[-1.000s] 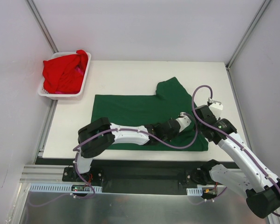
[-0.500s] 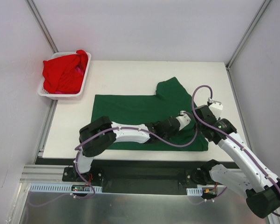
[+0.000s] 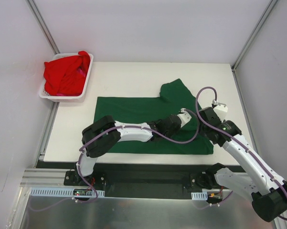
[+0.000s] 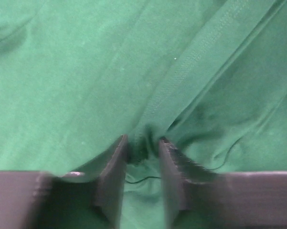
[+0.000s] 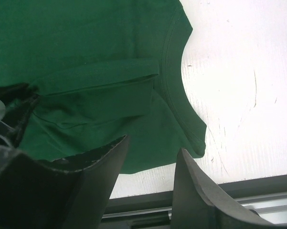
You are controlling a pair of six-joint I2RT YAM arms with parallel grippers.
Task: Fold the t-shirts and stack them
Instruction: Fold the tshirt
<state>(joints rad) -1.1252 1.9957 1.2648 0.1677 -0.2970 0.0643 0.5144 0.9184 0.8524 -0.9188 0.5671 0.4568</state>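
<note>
Your left claw is opening around a raised fold of the green shirt, which lies spread on the desk. Your right claw hangs parted over the shirt's collar by the near desk edge, gripping nothing. At far left, the red shirts sit heaped in the basket.

desk: white, rectangular
green t-shirt: spread flat over the near half, reaching the near edge by the right corner
basket: far left corner, overhanging the left edge
</note>
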